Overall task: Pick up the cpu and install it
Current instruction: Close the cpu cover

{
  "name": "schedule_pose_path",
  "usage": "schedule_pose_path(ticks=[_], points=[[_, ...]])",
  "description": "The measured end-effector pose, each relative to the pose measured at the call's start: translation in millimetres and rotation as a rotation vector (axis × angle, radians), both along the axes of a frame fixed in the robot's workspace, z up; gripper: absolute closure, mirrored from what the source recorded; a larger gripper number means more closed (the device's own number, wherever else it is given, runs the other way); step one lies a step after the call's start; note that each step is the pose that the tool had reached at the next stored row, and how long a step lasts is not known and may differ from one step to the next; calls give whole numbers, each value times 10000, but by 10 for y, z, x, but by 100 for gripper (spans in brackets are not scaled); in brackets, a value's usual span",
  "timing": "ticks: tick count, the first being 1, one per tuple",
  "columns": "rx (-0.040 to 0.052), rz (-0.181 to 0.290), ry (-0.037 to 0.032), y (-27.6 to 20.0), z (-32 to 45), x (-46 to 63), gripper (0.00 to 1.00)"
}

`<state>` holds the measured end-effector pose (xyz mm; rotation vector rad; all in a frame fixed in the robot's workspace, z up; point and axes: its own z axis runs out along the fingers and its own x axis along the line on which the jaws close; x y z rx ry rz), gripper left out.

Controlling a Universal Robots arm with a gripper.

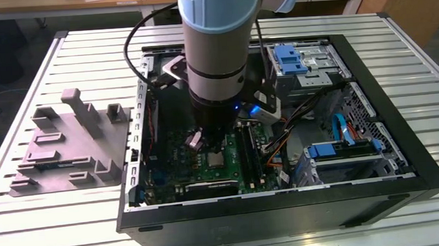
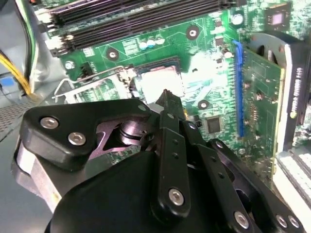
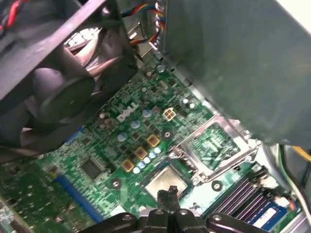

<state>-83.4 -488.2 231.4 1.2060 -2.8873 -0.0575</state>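
The cpu [image 1: 216, 160] is a small silvery square lying flat in the socket on the green motherboard [image 1: 207, 174] inside the open computer case. It is visible in both wrist views [image 2: 156, 82] [image 3: 164, 180]. My gripper [image 1: 208, 148] hangs just above it, reaching down into the case. In both wrist views the black fingertips [image 2: 167, 97] [image 3: 170, 192] are pressed together into one narrow tip beside the chip's edge, with nothing between them. The socket's metal load plate [image 3: 212, 145] is flipped open next to the chip.
The black case wall [image 1: 269, 216] encloses the board. RAM slots [image 2: 126, 19] run beside the socket and an expansion card [image 2: 262, 97] stands on the other side. A fan [image 3: 58, 97] and cables [image 1: 302, 116] are close. A grey fixture [image 1: 70, 147] lies on the slatted table, exterior view's left.
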Motion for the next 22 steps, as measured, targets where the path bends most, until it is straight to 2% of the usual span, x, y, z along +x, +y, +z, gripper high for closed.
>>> schedule_pose_path(ticks=[3,4,18,20,21,22], points=[[515,18,-1,0,0,47,89],[588,24,0,0,-2,63,89],[615,150,-5,-1,-16,92,89],[926,196,-7,-1,-18,93,89],[1037,229,-7,-1,-18,93,89],[1075,277,-4,0,-21,98,89]])
